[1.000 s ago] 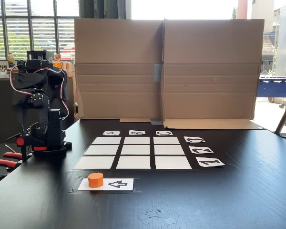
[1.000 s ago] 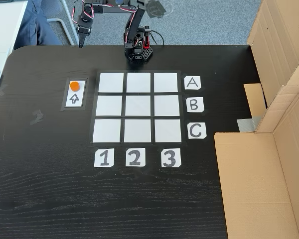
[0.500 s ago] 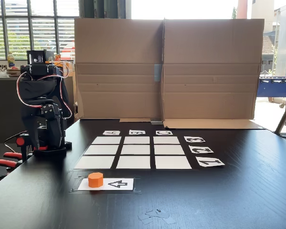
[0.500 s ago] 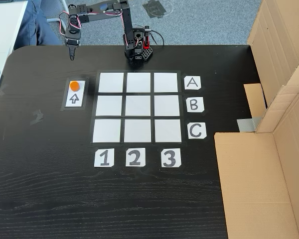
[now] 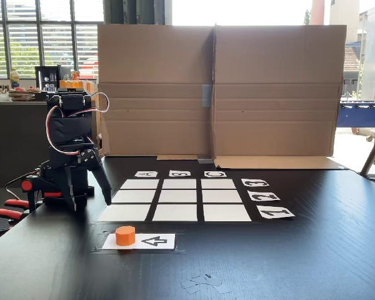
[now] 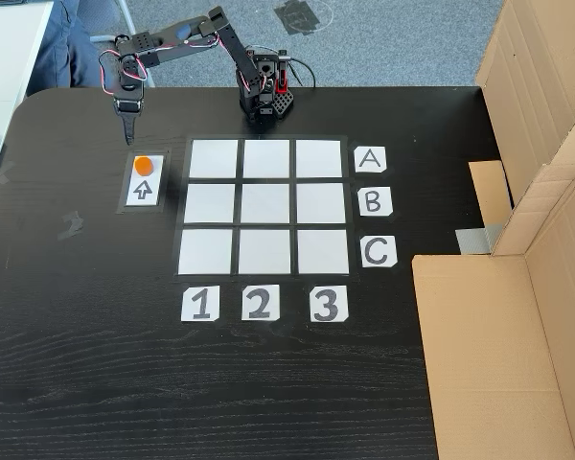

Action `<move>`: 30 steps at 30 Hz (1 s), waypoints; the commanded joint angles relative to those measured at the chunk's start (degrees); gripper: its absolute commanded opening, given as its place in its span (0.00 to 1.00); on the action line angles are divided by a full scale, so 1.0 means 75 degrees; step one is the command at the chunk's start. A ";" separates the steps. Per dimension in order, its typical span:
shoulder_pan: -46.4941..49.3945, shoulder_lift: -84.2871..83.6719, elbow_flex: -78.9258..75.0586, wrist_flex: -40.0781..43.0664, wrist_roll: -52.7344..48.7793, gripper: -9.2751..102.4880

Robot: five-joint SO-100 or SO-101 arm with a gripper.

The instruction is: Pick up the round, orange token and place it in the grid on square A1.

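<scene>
The orange token [image 5: 125,235] [image 6: 144,164] stands on one end of the white arrow card [image 5: 155,240] [image 6: 143,189], beside the grid [image 5: 178,199] [image 6: 264,206]. Square A1 [image 5: 124,213] [image 6: 214,158] is the corner cell nearest the token and is bare. My gripper [image 5: 90,204] [image 6: 129,141] points down, open and holding nothing. It hangs above the table just short of the token, on the arm base's side. The arm's base [image 6: 264,99] sits at the table edge by row A.
Tall cardboard walls [image 5: 215,94] [image 6: 527,287] close off the side beyond the label cards. Red clamps [image 5: 6,209] hold the base at the table edge. Small scraps [image 5: 203,282] lie near the front edge. A person in blue [image 6: 67,48] sits off the table corner.
The arm has moved a little further toward the token. The gripper has come down and closer to the arrow card. The token has not moved.
</scene>
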 commanded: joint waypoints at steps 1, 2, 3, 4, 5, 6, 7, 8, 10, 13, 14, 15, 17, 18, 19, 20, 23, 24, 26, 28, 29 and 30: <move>-0.0199 -0.0164 -0.0469 -0.0035 0.0082 0.36; -0.0234 -0.0258 -0.0551 -0.0035 0.0105 0.36; -0.0281 -0.0352 -0.0621 -0.0035 0.0105 0.37; -0.0316 -0.0469 -0.0703 -0.0035 0.0105 0.37; -0.0352 -0.0539 -0.0762 -0.0035 0.0117 0.37; -0.0387 -0.0633 -0.0820 -0.0035 0.0117 0.37; -0.0434 -0.0715 -0.0879 -0.0047 0.0117 0.38; -0.0480 -0.0809 -0.0938 -0.0047 0.0141 0.38; -0.0563 -0.0984 -0.1090 -0.0047 0.0211 0.38; -0.0668 -0.1219 -0.1230 -0.0047 0.0258 0.38; -0.0691 -0.1289 -0.1266 -0.0047 0.0270 0.38; -0.0727 -0.1359 -0.1301 -0.0047 0.0270 0.38; -0.0797 -0.1488 -0.1371 -0.0047 0.0270 0.38; -0.0832 -0.1559 -0.1383 -0.0047 0.0270 0.38; -0.0879 -0.1629 -0.1418 -0.0047 0.0270 0.38; -0.0926 -0.1676 -0.1465 -0.0047 0.0281 0.38; -0.1031 -0.1863 -0.1582 -0.0047 0.0328 0.38; -0.1055 -0.1922 -0.1641 -0.0047 0.0352 0.38; -0.1102 -0.2051 -0.1723 -0.0047 0.0363 0.38; -0.1148 -0.2156 -0.1781 -0.0047 0.0363 0.38; -0.1172 -0.2191 -0.1781 -0.0047 0.0363 0.38; -0.1207 -0.2227 -0.1781 -0.0047 0.0363 0.38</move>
